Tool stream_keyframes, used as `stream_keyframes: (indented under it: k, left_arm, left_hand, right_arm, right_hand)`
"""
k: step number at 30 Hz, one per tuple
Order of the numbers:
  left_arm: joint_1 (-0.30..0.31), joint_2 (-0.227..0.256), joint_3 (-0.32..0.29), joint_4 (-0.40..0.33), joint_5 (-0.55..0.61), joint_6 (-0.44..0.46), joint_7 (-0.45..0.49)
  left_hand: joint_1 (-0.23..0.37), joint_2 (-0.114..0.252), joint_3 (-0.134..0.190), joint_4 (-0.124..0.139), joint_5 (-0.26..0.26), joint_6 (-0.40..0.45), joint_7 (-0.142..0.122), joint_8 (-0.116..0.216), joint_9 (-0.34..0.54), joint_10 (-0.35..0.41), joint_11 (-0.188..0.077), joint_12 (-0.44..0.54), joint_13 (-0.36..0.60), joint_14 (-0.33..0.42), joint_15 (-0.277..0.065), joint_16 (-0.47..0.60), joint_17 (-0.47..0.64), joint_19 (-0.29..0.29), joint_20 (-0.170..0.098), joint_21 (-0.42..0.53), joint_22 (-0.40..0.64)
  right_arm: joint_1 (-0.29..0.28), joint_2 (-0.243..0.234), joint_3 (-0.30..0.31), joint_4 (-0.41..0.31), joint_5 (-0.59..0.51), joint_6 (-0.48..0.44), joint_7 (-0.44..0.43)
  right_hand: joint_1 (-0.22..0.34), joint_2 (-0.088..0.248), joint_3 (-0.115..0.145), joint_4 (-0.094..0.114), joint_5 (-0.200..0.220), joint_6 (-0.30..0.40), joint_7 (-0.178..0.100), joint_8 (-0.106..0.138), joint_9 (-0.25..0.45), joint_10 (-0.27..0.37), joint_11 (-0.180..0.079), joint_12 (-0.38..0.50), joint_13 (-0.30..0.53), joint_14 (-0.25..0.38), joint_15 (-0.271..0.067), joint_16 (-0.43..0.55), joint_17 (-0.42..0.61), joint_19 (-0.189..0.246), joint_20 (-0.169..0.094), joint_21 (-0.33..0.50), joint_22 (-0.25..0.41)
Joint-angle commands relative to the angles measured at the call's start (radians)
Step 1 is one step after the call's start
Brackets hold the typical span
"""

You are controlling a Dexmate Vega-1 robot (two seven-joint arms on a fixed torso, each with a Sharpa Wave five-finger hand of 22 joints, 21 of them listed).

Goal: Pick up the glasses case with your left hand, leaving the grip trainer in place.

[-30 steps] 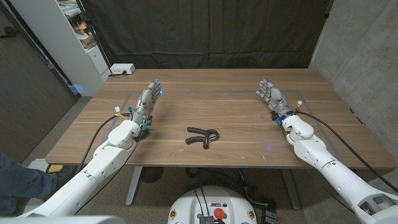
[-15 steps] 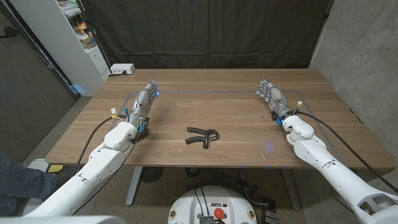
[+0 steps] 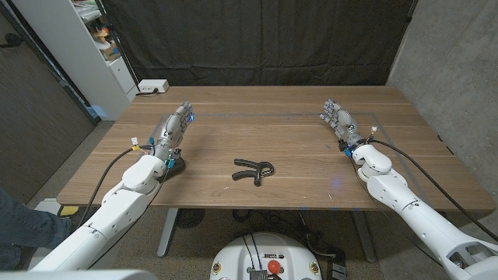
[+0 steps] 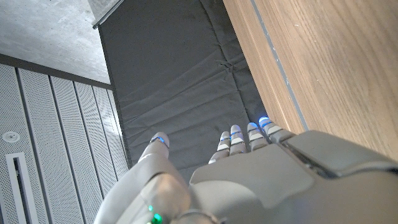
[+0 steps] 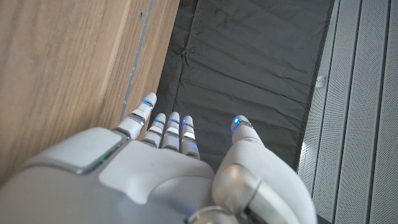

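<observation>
Left hand [image 3: 173,130] fingers [image 4: 239,138] extended, spread, holding nothing, near the tabletop's left edge; right hand [image 3: 340,123] likewise, near the right edge. No glasses case in view. Only the grip trainer [image 3: 253,170] lies there, mid-tabletop toward the front edge. Risk: with no case to target, the left hand grabs the trainer instead. Wooden tabletop [image 3: 296,148]; black curtain [image 3: 257,39] behind, white box [image 3: 152,86] at the back-left corner.

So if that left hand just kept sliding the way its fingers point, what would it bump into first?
Probably nothing: the left hand points toward the table's far edge over bare wood. The white box sits off to the side.
</observation>
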Motion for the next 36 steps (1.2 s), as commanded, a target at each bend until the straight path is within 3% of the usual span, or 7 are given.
stream_keyframes:
  k: [1, 8, 36]
  left_arm:
    - [0.045, 0.039, -0.041, -0.039, 0.008, 0.025, -0.003]
    - [0.075, 0.063, -0.071, -0.063, 0.019, 0.033, -0.002]
    - [0.202, 0.063, -0.201, -0.161, 0.067, 0.044, 0.022]
  left_hand:
    - [0.012, 0.000, 0.003, -0.005, -0.006, 0.006, 0.002, 0.005, 0.003, 0.007, 0.006, 0.006, 0.004, 0.005, 0.004, 0.006, 0.002, -0.001, 0.010, 0.004, 0.004]
    - [0.013, 0.001, 0.003, -0.006, -0.007, 0.009, 0.002, 0.006, 0.003, 0.008, 0.004, 0.006, 0.004, 0.006, 0.005, 0.006, 0.002, 0.000, 0.010, 0.004, 0.004]
    - [0.017, 0.003, 0.002, -0.014, -0.010, 0.022, 0.001, 0.007, 0.004, 0.018, 0.002, 0.008, 0.005, 0.012, 0.004, 0.005, 0.002, 0.004, 0.011, 0.006, 0.004]
  right_arm:
    - [-0.009, -0.006, -0.003, -0.014, -0.006, -0.008, -0.011]
    - [-0.009, -0.008, -0.009, -0.029, -0.017, -0.012, -0.021]
    - [0.002, -0.002, -0.014, -0.037, -0.024, -0.006, -0.028]
  right_hand:
    - [0.001, 0.012, -0.005, 0.000, -0.002, 0.010, 0.002, 0.005, 0.003, 0.006, 0.000, 0.006, 0.002, 0.009, -0.003, 0.009, -0.001, 0.012, 0.002, -0.007, 0.003]
    - [0.001, 0.013, -0.006, 0.000, -0.002, 0.010, 0.002, 0.005, 0.003, 0.006, 0.000, 0.005, 0.002, 0.009, -0.003, 0.010, -0.002, 0.014, 0.001, -0.010, 0.003]
    - [0.001, 0.014, -0.011, -0.004, -0.002, 0.011, 0.001, 0.005, 0.003, 0.007, 0.001, 0.006, 0.002, 0.009, -0.002, 0.010, -0.005, 0.018, 0.002, -0.020, 0.003]
